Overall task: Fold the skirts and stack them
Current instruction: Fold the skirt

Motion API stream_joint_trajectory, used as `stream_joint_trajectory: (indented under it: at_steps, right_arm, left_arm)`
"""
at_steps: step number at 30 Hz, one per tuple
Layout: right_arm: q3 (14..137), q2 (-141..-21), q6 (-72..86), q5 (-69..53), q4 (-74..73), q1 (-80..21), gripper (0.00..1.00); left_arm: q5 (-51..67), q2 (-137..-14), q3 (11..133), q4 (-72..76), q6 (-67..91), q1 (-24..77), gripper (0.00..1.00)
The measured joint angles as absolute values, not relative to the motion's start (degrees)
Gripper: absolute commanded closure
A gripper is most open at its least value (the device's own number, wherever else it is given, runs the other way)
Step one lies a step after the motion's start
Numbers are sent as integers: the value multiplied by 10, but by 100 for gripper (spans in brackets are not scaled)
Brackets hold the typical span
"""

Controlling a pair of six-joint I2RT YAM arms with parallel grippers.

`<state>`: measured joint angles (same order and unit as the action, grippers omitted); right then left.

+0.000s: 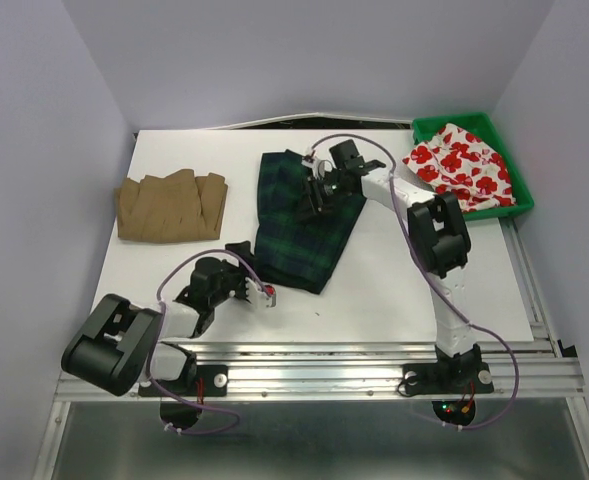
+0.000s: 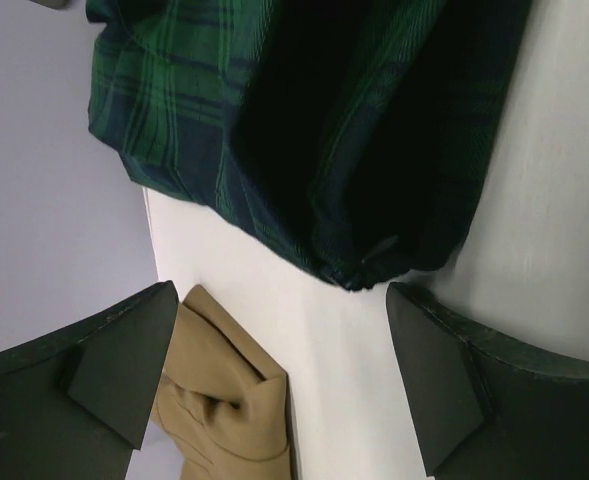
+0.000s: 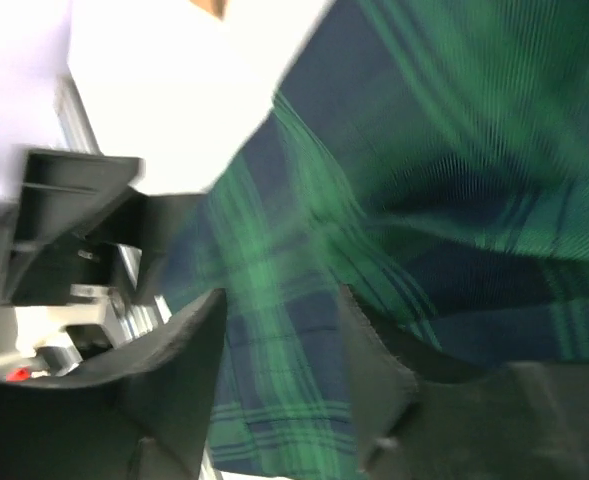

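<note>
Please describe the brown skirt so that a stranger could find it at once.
On the white table, look toward the far left: the tan pleated skirt lies there alone. It is the only plain one; the middle skirt is dark green plaid, and the flowered skirt sits in the green bin.

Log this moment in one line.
left gripper: open, empty, near plaid skirt edge | right gripper: closing on plaid skirt | tan skirt: table left | floral skirt: in green bin

Bright even light; right wrist view blurred, white glare top-left.
</note>
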<state>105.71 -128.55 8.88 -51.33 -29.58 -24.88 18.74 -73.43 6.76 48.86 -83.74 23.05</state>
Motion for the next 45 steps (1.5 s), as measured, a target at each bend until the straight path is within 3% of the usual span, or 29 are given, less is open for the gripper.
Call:
stream_joint_trajectory:
  at_steps: [4,11,20,32,37,38,41,44,45]
  right_arm:
    - [1022,-1332,85,-501,-305,-262,66]
    - [1054,-1393,112,-543,-320,-260,72]
    - [1051,-1397,134,-550,-312,-259,73]
    - [1040,-1399,158,-562,-293,-257,73]
    - [1041,-1404,168,-572,-291,-256,72]
    - [1041,-1404,168,-573,-290,-256,72]
    - [1041,-1405,171,-576,-289,-256,72]
    - [1041,-1405,172,-576,-289,-256,72]
    - [1041,-1405,172,-576,-289,-256,72]
  left_arm:
    - [216,-753,77,494,-861,249,2]
    - [248,-740,116,407,-871,306,2]
    - [230,-775,185,348,-795,373,1]
    - [66,-817,256,315,-627,442,9]
    - [-6,-817,259,299,-596,498,8]
    - [-13,-817,259,298,-594,510,2]
    - [-43,-817,257,300,-594,543,2]
    - [-68,-818,244,309,-594,562,13]
    - [-74,-820,244,311,-594,564,23]
